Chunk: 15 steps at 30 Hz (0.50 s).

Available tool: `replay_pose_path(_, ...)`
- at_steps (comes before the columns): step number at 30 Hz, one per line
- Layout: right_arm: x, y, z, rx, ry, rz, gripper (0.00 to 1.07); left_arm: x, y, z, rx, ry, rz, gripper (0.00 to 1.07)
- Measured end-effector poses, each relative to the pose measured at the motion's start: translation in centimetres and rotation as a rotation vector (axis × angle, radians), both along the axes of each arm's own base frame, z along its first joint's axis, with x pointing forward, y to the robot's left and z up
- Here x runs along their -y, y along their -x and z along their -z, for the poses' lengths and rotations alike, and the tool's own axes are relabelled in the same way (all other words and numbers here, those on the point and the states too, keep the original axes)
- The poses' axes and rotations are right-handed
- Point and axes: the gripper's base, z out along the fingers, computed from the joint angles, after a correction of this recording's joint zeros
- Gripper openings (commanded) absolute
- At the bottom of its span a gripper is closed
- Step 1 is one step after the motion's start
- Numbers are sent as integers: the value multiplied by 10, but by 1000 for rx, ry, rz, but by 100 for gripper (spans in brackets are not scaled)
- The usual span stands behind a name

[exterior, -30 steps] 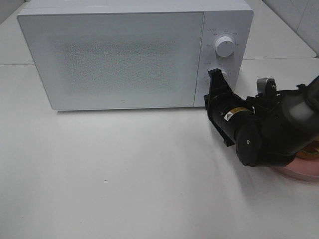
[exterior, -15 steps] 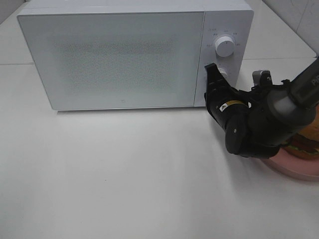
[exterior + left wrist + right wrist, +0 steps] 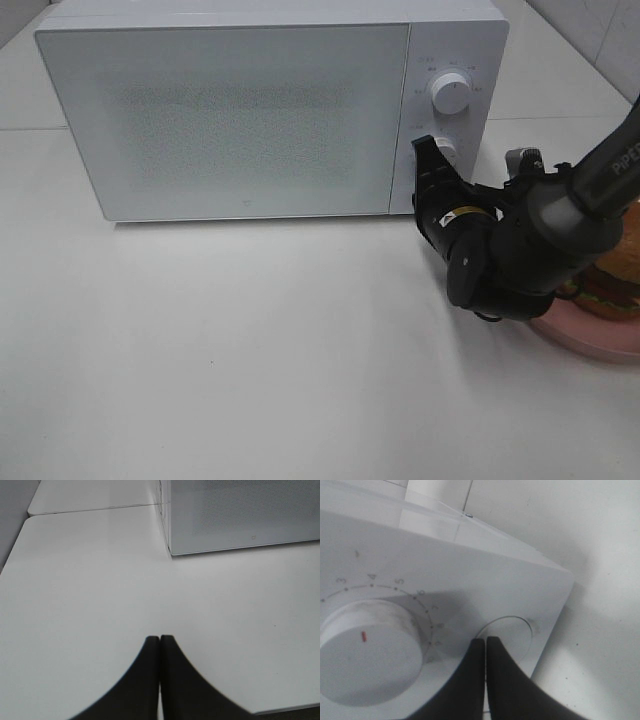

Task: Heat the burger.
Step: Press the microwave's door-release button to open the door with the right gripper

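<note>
While the left gripper (image 3: 160,641) is held pressed together over the table (image 3: 75,580), the right gripper (image 3: 485,641), likewise pressed together, is placed at the round button (image 3: 512,630) of the microwave (image 3: 230,110), beside the dial (image 3: 367,645); the burger (image 3: 612,290) is seen behind its wrist, on a pink plate (image 3: 590,345).

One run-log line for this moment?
right end effector: shut, at flat round white button; white microwave: door closed; layered burger: outside, on round pink plate

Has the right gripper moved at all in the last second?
Yes, slightly: the right gripper edged left relative to the microwave's lower knob, its wrist swinging clear of the burger.
</note>
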Motion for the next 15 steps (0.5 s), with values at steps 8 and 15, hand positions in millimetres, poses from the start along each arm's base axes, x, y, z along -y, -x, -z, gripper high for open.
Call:
replay_pose_path(8,9,-7,4,-35,15,0,0,0,0,0,0,0,0,0)
replay_pose_path(15,5,-12,5,-73,2,-22,0,0,0,0,0,0,0,0)
